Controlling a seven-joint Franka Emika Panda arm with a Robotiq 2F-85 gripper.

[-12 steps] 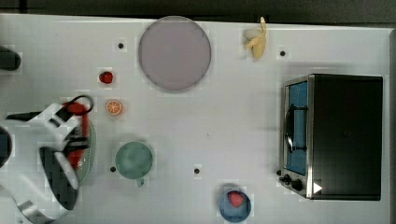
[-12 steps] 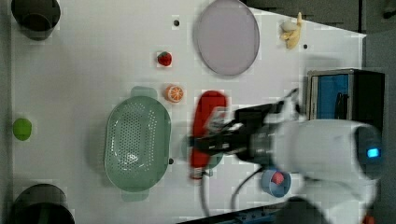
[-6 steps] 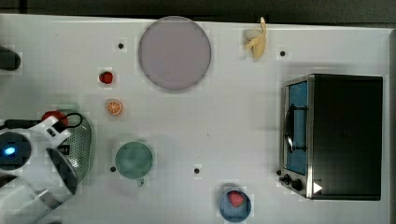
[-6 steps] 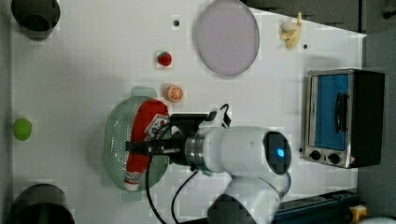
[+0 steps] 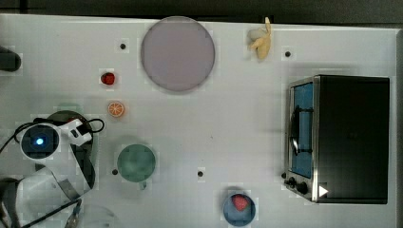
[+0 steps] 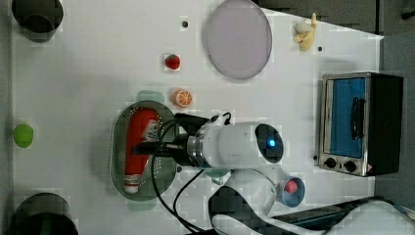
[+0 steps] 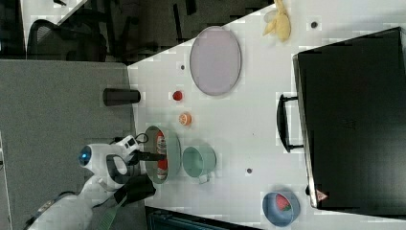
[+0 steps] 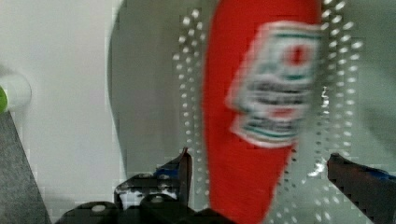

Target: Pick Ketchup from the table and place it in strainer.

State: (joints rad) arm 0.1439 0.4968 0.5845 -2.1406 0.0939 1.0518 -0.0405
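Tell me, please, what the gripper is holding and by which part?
Nothing: the gripper stands open around the Ketchup, which lies in the strainer.

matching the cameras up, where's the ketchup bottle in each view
Top view: hidden under the arm.
Left view: Ketchup lying in the strainer, left of centre.
Right view: lower left, inside the strainer.
Wrist view: centre, between the fingers.
Shared landmark: the orange slice beside the strainer.

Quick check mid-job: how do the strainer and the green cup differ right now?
The strainer is a large oval with a perforated bottom; the green cup is smaller, round and smooth inside. The strainer holds the ketchup bottle lying lengthwise; the green cup looks empty. In the top view, the arm overhangs the strainer, while the green cup stands in the open. Both are pale green.
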